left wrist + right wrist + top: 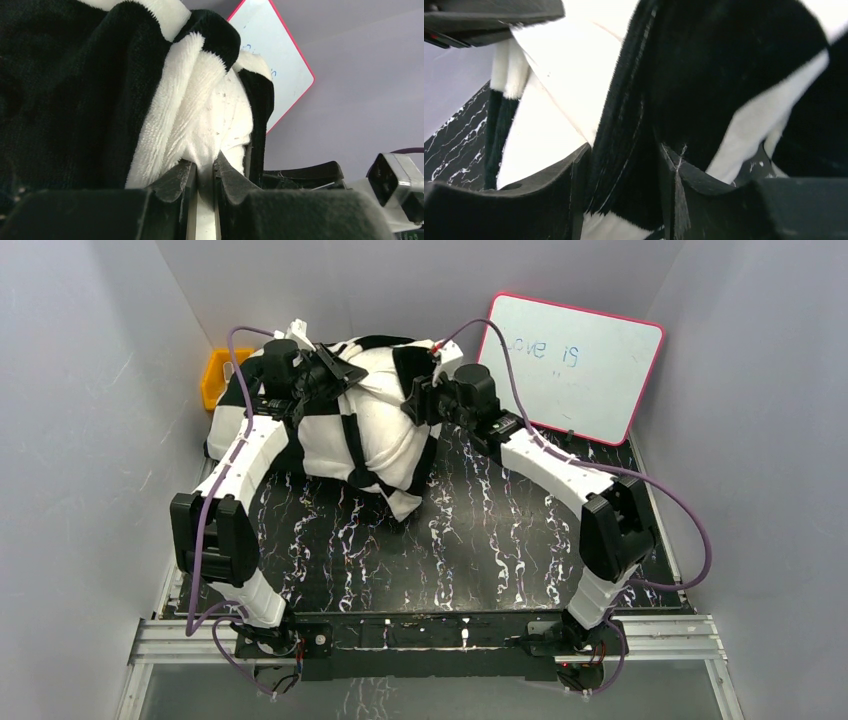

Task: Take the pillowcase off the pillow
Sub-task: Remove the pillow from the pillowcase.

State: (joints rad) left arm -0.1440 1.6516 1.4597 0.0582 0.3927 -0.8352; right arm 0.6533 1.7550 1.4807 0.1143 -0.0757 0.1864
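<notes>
Clearly, the work is near its beginning. From above, the pillowcase [370, 430] lies at the far left of the table [480, 540], bulging and full, with the checks wrapped all around the bundle. I judge that almost the whole pulling-off is left to do. Both arms reach to it: the left claw [330, 370] is at the top of the bundle and the right claw [420, 400] is at its right side, the two near each other.

In the left wrist view, the two fingers [175, 182] stand almost together, with only a thin gap. A white fold of the pillow's smooth fabric goes down into this gap and is pinched there. So this claw is clamped on the pillow itself, and black and white plush rises above it.

In the right wrist view, the fingers [549, 185] stand about half apart. A thick black fold of the cover fills the space between them and seems to touch both. Whether it is already squeezed firmly, I cannot tell. To the left of the fold a smooth plain white surface shows, which I take for the pillow [569, 60], bare at the open end. This suggests that the opening is found and the cover has to be drawn back from there.
</notes>
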